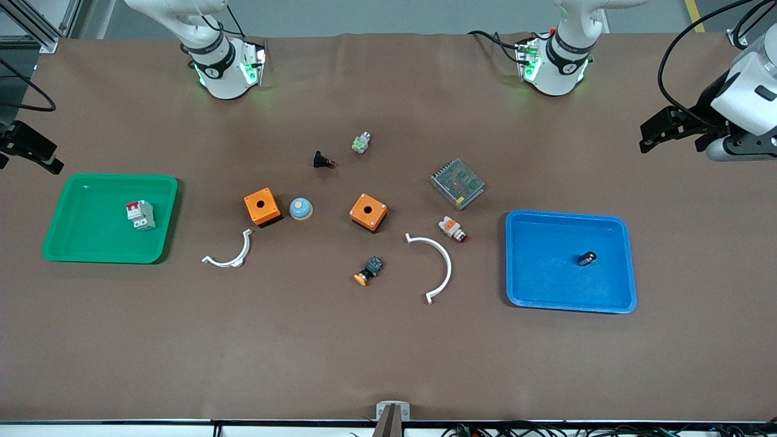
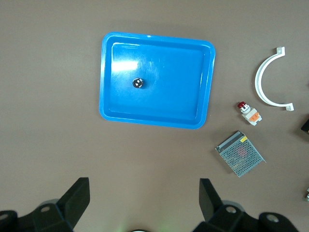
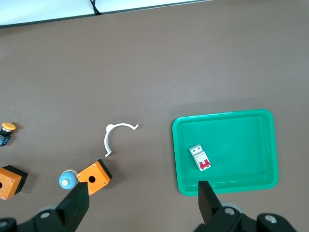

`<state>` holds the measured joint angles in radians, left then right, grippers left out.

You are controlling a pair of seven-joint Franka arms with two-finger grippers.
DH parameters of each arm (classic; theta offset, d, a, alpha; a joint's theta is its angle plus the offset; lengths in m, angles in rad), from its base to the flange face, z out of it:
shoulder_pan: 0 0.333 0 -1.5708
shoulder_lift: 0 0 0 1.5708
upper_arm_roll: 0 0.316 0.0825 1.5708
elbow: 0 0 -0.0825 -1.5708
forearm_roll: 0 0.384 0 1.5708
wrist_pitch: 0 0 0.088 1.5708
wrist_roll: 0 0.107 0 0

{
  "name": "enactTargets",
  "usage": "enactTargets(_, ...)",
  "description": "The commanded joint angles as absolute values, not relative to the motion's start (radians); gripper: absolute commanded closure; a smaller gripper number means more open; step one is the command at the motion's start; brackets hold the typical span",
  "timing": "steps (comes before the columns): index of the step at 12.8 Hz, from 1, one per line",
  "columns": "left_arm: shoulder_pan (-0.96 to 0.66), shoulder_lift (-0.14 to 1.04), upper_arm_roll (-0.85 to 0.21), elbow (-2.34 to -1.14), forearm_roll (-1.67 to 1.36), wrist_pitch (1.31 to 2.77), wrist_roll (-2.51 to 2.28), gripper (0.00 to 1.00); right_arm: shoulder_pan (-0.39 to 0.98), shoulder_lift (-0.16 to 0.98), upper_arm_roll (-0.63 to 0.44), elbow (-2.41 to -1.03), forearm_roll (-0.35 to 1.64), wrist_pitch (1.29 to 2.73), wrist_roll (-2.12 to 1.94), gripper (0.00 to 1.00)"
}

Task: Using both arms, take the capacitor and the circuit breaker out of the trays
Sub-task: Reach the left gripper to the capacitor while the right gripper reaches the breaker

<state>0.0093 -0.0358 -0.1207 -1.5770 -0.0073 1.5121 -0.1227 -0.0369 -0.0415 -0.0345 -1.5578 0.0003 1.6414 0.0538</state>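
The capacitor point(image 1: 587, 258), a short black cylinder with a silvery end, lies in the blue tray point(image 1: 613, 300) toward the left arm's end of the table; the left wrist view shows both the capacitor point(image 2: 138, 82) and the tray point(image 2: 200, 108). The breaker point(image 1: 140, 215), white-grey with a red switch, lies in the green tray point(image 1: 79, 249) toward the right arm's end; it also shows in the right wrist view point(image 3: 200, 158). My left gripper point(image 1: 671, 136) point(image 2: 144, 186) is open and empty, high beside the blue tray. My right gripper point(image 1: 27, 155) point(image 3: 144, 188) is open and empty, high beside the green tray point(image 3: 263, 145).
Between the trays lie two orange boxes point(image 1: 262, 206) point(image 1: 368, 212), a blue dome button point(image 1: 300, 209), two white curved clips point(image 1: 234, 258) point(image 1: 438, 261), a metal mesh unit point(image 1: 458, 183), a white-and-orange part point(image 1: 452, 229), an orange-headed button point(image 1: 368, 271), a black red-tipped part point(image 1: 323, 161).
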Motion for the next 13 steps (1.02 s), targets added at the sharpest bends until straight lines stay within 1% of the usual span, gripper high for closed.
enactTargets(1, 0.008, -0.031, -0.121, -1.555, -0.008, 1.493, -0.12, 0.0, -0.025, -0.032, -0.04, -1.534, -0.014, 1.663, 0.072, 0.0)
enactTargets(4, 0.015, -0.029, -0.118, -1.554, -0.003, 1.493, -0.118, 0.0, -0.038, -0.032, -0.044, -1.537, -0.014, 1.671, 0.063, 0.0)
enactTargets(7, 0.017, 0.034, -0.112, -1.568, 0.017, 1.511, -0.112, 0.0, -0.057, -0.029, -0.045, -1.532, 0.0, 1.68, 0.063, 0.0)
enactTargets(8, 0.02, 0.058, -0.112, -1.597, 0.024, 1.563, -0.112, 0.0, -0.049, -0.026, -0.044, -1.532, -0.002, 1.681, 0.061, 0.0)
enactTargets(9, 0.023, 0.067, -0.112, -1.659, 0.029, 1.657, -0.113, 0.0, -0.034, -0.022, -0.041, -1.535, -0.012, 1.675, 0.058, 0.0)
enactTargets(11, 0.028, 0.084, -0.11, -1.838, 0.064, 1.91, -0.115, 0.0, 0.015, 0.006, -0.04, -1.548, -0.014, 1.66, 0.066, 0.0)
enactTargets(12, 0.044, 0.112, -0.11, -1.895, 0.067, 2.022, -0.115, 0.0, 0.017, 0.049, -0.041, -1.555, -0.014, 1.637, 0.072, 0.0)
enactTargets(13, 0.055, 0.164, -0.112, -1.917, 0.067, 2.098, -0.114, 0.0, 0.008, 0.101, -0.041, -1.562, -0.012, 1.631, 0.072, 0.0)
